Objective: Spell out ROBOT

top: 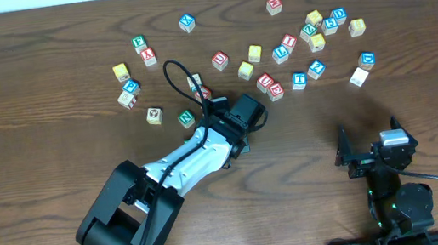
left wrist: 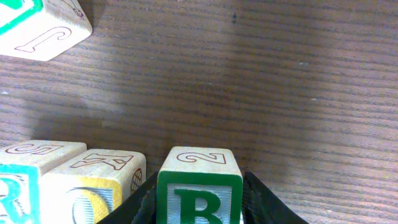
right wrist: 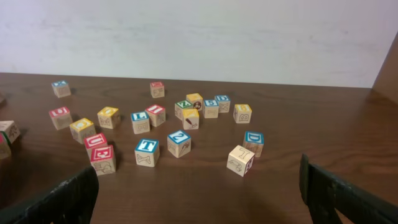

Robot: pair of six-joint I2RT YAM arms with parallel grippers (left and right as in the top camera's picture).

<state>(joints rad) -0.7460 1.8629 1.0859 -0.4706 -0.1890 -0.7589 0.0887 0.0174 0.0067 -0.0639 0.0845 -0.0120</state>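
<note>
The left tool [left wrist: 199,200] brackets the green B cube [left wrist: 198,167], just beside the yellow O cube [left wrist: 93,186] and R cube [left wrist: 15,193] mid-tabletop [left wrist: 280,93]. I cannot tell whether it pinches or hangs loose. A crooked retreat could drag B askew. The right tool [right wrist: 196,171] gapes wide.

One table [top: 55,180]. Two arms: your left arm [top: 181,158] and right arm [top: 396,192].

Letter cubes [top: 187,22], overhead tally: roughly twenty-eight showing. You can't count any hidden under the left arm's head.

By top colour:
- eight blue-topped cubes [top: 316,68]
- six yellow-topped cubes [top: 254,52]
- six red-topped cubes [top: 219,60], plus one half-hidden
- three green-topped cubes [top: 139,42]
- four pale or too small to call

Left wrist view gives you four cubes: one green B cube [left wrist: 199,193], one yellow-faced cube [left wrist: 93,186], one teal-edged cube [left wrist: 25,180], one corner cube [left wrist: 43,28].

Right wrist view: nineteen whole cubes, and two more cut by the left edge.
</note>
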